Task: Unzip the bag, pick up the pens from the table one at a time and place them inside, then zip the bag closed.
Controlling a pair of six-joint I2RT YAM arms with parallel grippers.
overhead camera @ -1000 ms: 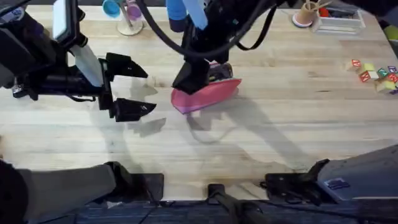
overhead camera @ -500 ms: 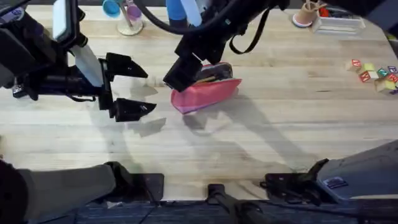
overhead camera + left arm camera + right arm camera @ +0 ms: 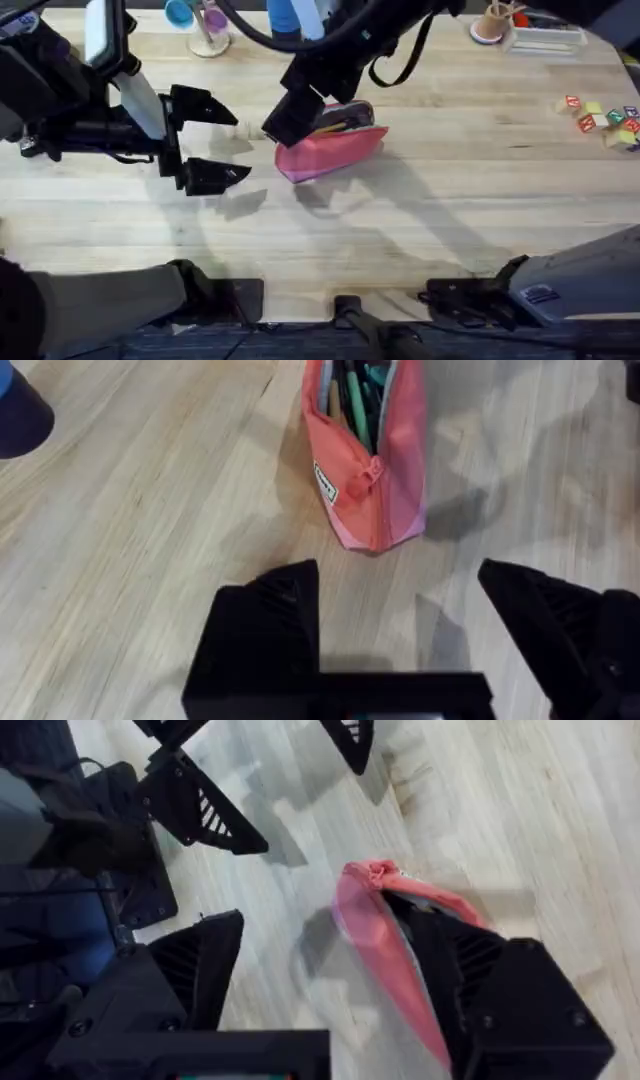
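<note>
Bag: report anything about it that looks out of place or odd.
The bag lies on the table with its zipper open and pens inside. It leans to one side, its open mouth slumped. Nothing is spilled or damaged.

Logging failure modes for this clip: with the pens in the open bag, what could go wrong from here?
The bag stands open, pens lying inside. The right end effector hangs open at its end and could tip it or spill the pens. The left end effector is open and apart from the bag, so zipping may drag it unbraced.
</note>
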